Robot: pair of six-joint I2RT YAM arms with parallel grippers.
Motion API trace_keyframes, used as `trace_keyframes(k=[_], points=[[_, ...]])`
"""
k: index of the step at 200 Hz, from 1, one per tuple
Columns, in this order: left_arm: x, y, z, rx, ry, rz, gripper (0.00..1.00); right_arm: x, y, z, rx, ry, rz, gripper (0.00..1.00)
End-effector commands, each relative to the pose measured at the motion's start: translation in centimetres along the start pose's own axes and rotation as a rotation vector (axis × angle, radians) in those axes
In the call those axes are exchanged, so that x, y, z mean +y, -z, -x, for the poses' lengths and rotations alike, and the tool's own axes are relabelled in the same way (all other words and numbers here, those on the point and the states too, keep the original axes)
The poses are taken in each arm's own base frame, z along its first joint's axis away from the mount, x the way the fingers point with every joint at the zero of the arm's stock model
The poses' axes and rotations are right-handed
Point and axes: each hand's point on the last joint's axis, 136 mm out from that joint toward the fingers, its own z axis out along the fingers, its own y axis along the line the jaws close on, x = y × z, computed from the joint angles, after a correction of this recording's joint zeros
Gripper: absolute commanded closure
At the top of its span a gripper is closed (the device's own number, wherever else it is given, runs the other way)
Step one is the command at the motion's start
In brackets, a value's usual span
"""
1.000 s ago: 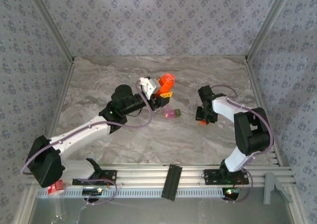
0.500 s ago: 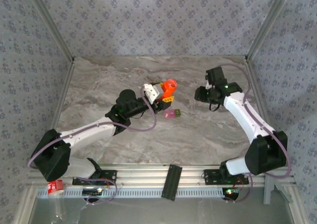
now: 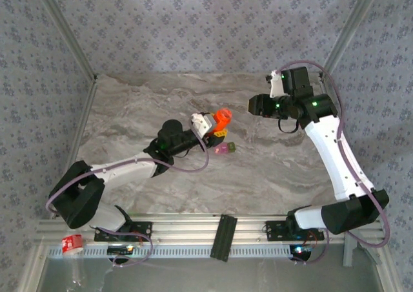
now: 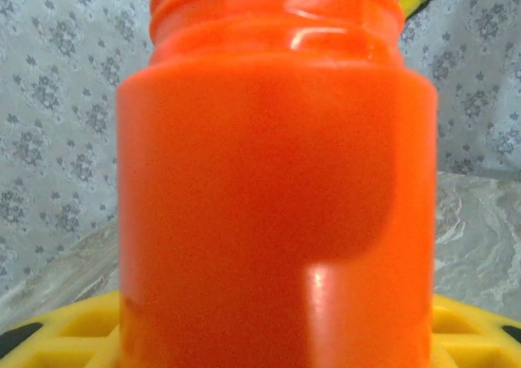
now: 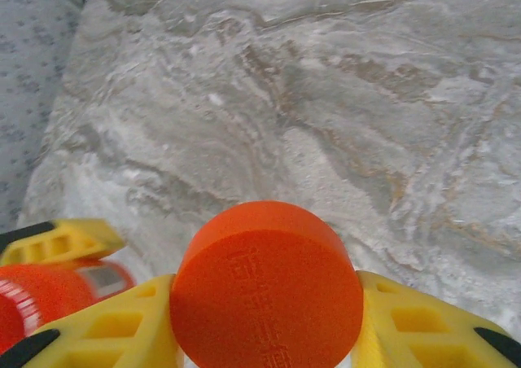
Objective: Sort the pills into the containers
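Observation:
My left gripper (image 3: 218, 128) is shut on the bright orange bottle (image 3: 222, 116) and holds it well above the table's middle. Up close in the left wrist view, the bottle (image 4: 273, 164) has an uncapped threaded neck and stands between yellow fingers (image 4: 65, 335). The containers (image 3: 224, 148), a small pink and green joined pair, lie on the marble directly in front of the bottle. My right gripper (image 3: 257, 104) hangs high at the back right. In its wrist view the right gripper (image 5: 269, 335) is shut on a round orange cap (image 5: 266, 291). The pills are hidden.
The marble table (image 3: 277, 176) is walled by patterned panels at the back and sides. An aluminium rail (image 3: 193, 230) with a black bracket (image 3: 223, 236) runs along the near edge. In the right wrist view the bottle (image 5: 41, 299) and a left finger (image 5: 61, 239) sit at lower left.
My right arm has lifted from the table beside the containers and swung up to the back right with the cap. The left gripper has lowered the bottle.

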Motion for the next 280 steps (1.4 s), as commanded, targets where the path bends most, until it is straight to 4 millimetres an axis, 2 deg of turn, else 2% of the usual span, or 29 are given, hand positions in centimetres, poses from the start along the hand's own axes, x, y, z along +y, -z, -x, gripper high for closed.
trace_keyframes(k=[1,62,132,218,280], points=[[0.1,-0.2,0.2,-0.015,-0.017,0.009,1.00,2.5,0.7,-0.6,0.054,0.041,0.115,0.55],[-0.1,-0.9,-2.3,0.038,-0.003,-0.004,1.00,4.5,0.1,-2.2,0.164,0.132,0.188,0.55],[0.0,-0.7,-3.8,0.075,0.008,-0.035,1.00,6.0,-0.8,-3.9,0.271,0.252,0.228,0.55],[-0.6,-0.3,-4.3,0.101,0.005,-0.078,1.00,7.1,-2.4,-4.2,0.317,0.302,0.296,0.56],[-0.8,-0.1,-4.0,0.100,-0.008,-0.092,1.00,7.0,-3.5,-5.2,0.376,0.313,0.308,0.57]])
